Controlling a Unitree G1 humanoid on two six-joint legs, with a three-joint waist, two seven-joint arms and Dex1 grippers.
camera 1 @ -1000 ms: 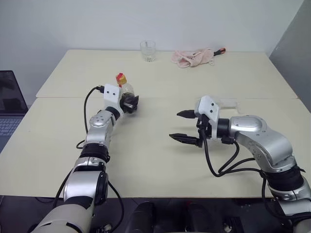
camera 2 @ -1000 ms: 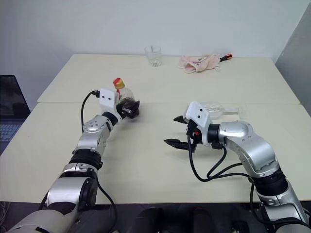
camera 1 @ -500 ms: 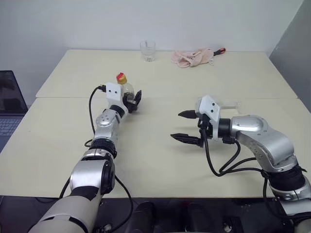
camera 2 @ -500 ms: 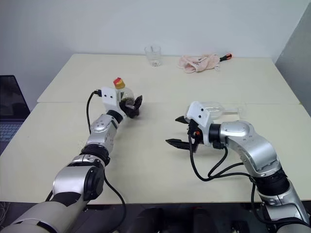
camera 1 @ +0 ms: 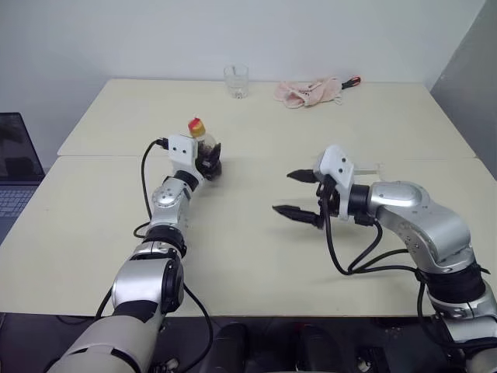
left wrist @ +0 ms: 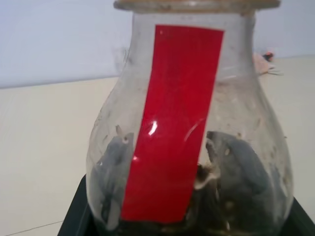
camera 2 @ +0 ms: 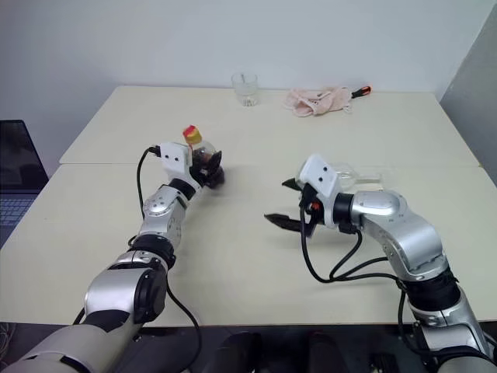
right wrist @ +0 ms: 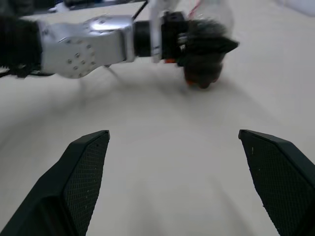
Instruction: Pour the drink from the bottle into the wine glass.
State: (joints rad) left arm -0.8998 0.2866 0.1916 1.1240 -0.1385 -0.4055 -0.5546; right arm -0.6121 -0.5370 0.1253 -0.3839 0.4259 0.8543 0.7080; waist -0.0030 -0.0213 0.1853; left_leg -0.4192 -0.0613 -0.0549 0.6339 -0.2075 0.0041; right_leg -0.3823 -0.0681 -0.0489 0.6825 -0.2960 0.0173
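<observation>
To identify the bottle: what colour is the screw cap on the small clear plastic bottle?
Yellow. The screw cap shows best in the left eye view.

Two pale cream tables (camera 1: 256,256) stand pushed together, a seam running across between them. Behind them rises a plain white wall (camera 1: 233,35). A grey panel (camera 1: 470,85) stands at the right edge. At the far left, an open laptop (camera 1: 14,167) rests beside the near table. Lighting is even and diffuse, with soft shadows.
</observation>
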